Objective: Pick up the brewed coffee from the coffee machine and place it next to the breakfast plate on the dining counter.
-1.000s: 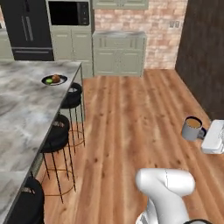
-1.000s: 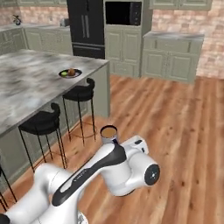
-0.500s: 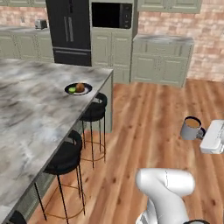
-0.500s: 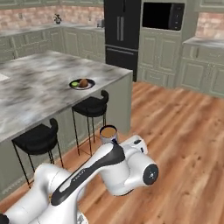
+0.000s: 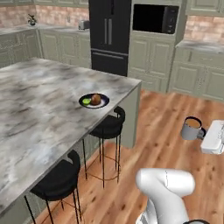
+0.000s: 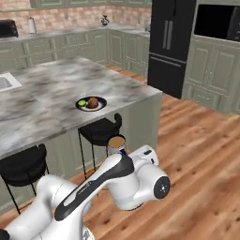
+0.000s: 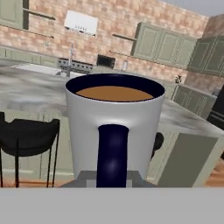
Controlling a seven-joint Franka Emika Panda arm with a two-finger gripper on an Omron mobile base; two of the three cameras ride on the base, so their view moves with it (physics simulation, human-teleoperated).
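Hand [image 5: 204,136] is clamped on the mug [image 5: 191,128] by its handle, carrying it in mid-air over the wood floor [image 5: 175,113], well apart from the bench [image 5: 39,118]. Mug upright, coffee level, nothing spilled. In the hand view the mug [image 7: 114,127] sits close up w/ its dark handle facing the camera, brown coffee near the rim.

Plate [image 5: 94,101] w/ bun and lime bit sits near the bench's far corner, just in from the long edge above the stools. From the right base view the plate [image 6: 91,103] is likewise close to that corner, w/ bare marble on every side of it: plenty of room beside it along the edge and further in. Sink cutout [image 6: 5,83] is at the far left end, well apart from the plate.

Two black stools [image 5: 109,127] [image 5: 59,180] are tucked under the long edge, seats just below the overhang; farther one is right under the plate's spot. Floor between mug and bench corner is open. Black fridge [image 5: 109,35] and green cabinets [image 5: 197,74] stand well back behind the bench.
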